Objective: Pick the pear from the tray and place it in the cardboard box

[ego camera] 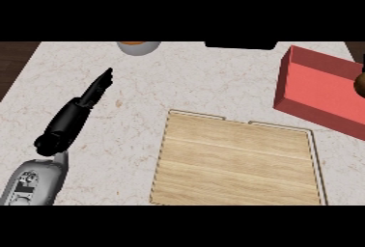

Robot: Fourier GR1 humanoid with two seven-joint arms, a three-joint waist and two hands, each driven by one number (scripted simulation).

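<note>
The left hand (84, 103) sits at the 9 o'clock side of the head view, extended from its grey forearm (32, 181), which enters from the 7 o'clock corner. Its fingers are straight and held together, pointing toward 1 o'clock, and they grasp nothing; the hand is released and lies over bare counter (206, 77), apart from every object. The right hand does not clearly show: a dark brown shape (360, 83) at the 3 o'clock edge, cut by the frame, cannot be identified. Outward from the left hand, toward 5 o'clock, a flat wooden tray (239, 161) with a low rim lies on the counter, and its visible surface carries nothing. The pear cannot be located with certainty; the only candidate is the cropped dark shape at the 3 o'clock edge, above the red container. That red box-shaped container (317, 89) stands at 2 o'clock, just beyond the tray's far right corner, tilted relative to the tray edges, with its open interior visible. At 11 o'clock, a grey bowl (138, 47) with an orange interior is partly cropped by the upper edge. A black object (240, 45) lies at 1 o'clock along the same edge, also cropped.
</note>
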